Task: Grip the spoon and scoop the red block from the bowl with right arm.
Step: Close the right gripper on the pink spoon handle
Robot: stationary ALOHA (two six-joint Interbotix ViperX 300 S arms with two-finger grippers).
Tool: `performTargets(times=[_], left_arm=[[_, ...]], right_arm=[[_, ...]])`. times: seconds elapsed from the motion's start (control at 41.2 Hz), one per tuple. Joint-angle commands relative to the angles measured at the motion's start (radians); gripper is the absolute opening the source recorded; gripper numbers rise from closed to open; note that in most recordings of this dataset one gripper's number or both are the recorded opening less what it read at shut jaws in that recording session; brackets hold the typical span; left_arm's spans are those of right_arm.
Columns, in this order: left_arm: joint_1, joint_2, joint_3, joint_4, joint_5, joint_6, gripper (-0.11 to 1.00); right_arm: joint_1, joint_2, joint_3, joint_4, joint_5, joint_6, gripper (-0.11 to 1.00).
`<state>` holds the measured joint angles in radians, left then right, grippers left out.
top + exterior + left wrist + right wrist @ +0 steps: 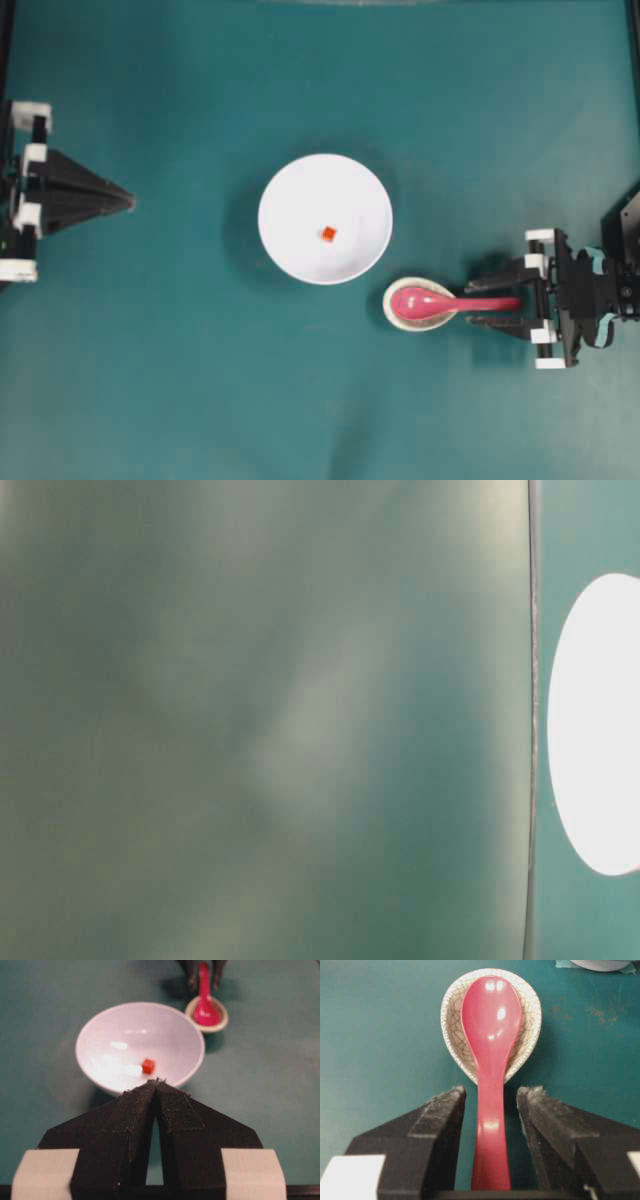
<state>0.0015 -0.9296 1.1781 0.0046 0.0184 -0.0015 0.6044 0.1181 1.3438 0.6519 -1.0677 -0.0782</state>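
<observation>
Teal matting (180, 380) covers the whole work surface. On it you have the white bowl (325, 218) near the centre, with the red block (328, 234) lying loose on its floor.

The spoon (490, 1060) sits just beside the bowl on the right arm's side, its scoop cradled in a small crackle-glazed spoon rest (451, 1020). Its handle runs straight out from the rest toward the right gripper (490, 1102), so the long axis lines up with the gripper's approach.

Your right gripper has its jaws spread, one finger on either side of the handle. A visible gap remains on both sides in the wrist view, so nothing is gripped yet. The handle lies roughly midway between the pads.

The left gripper (156, 1085) is parked at the far side of the mat, well apart from the spoon, its fingertips pressed together and holding nothing.

Judgement: the right arm is the nearer one and is already straddling the handle. Closing squarely across the handle is all the next move should need, before lifting the scoop clear of the rest.
</observation>
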Motion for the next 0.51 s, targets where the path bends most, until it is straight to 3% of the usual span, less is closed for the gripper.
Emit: performTargets(times=[0.0, 0.485], left_arm=[[-0.002, 0.009, -0.028, 0.003, -0.003, 0.002, 0.04], [0.0, 0.011, -0.028, 0.002, -0.005, 0.002, 0.04]], right_arm=[[0.005, -0.008, -0.006, -0.003, -0.005, -0.002, 0.5], [0.005, -0.008, -0.008, -0.003, -0.011, -0.006, 0.46]])
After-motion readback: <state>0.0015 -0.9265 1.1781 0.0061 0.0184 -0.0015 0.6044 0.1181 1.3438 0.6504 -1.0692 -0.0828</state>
